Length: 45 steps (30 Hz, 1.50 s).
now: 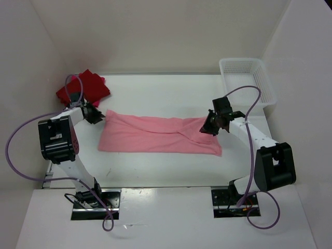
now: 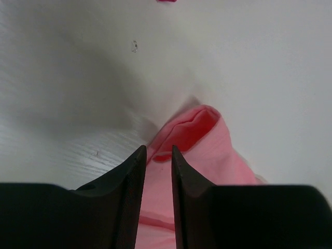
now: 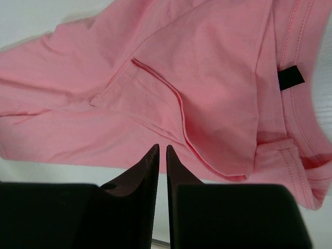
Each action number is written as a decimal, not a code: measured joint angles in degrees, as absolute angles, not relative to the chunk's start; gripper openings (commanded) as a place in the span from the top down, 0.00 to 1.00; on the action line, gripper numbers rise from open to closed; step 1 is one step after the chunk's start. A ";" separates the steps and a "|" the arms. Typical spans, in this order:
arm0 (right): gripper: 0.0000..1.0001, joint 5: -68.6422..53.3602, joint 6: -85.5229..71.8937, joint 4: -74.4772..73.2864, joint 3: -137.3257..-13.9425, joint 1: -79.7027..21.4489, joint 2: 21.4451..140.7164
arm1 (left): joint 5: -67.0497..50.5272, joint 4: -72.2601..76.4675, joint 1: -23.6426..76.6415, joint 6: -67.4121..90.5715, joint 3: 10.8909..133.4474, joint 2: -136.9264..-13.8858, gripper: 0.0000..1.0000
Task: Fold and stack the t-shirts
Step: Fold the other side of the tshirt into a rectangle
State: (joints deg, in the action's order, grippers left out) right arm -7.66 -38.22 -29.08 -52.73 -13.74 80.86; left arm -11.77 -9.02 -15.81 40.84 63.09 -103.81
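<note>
A light pink t-shirt (image 1: 155, 136) lies as a long folded strip across the table's middle. My left gripper (image 1: 98, 115) is at its far left corner. In the left wrist view its jaws (image 2: 158, 153) stand a narrow gap apart with the pink cloth (image 2: 207, 155) between them, and the corner is lifted into a lip. My right gripper (image 1: 209, 126) is at the shirt's right end. Its jaws (image 3: 162, 150) are closed and empty, tips well above the shirt (image 3: 197, 78). A dark red t-shirt (image 1: 85, 87) lies folded at the back left, with brighter crimson cloth (image 1: 65, 94) at its near right edge.
A white mesh basket (image 1: 246, 78) stands at the back right corner. White walls enclose the table on three sides. The shirt's black neck label (image 3: 290, 78) shows in the right wrist view.
</note>
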 measured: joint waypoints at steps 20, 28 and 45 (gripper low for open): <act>0.85 -9.17 -38.19 -27.18 -52.73 -13.74 81.19 | -12.91 -7.60 -14.31 40.66 62.08 -104.86 0.90; 0.84 -9.50 -37.95 -26.79 -52.73 -13.74 81.28 | -12.99 -9.52 -13.93 40.75 62.08 -104.18 1.00; 0.76 -5.19 -32.67 -26.83 -60.60 -16.60 91.81 | -13.17 -27.64 -14.06 41.80 66.48 -95.85 1.00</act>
State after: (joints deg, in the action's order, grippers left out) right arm -5.19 -32.67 -26.83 -60.60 -16.60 91.81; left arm -13.17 -27.64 -14.06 41.80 66.48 -95.85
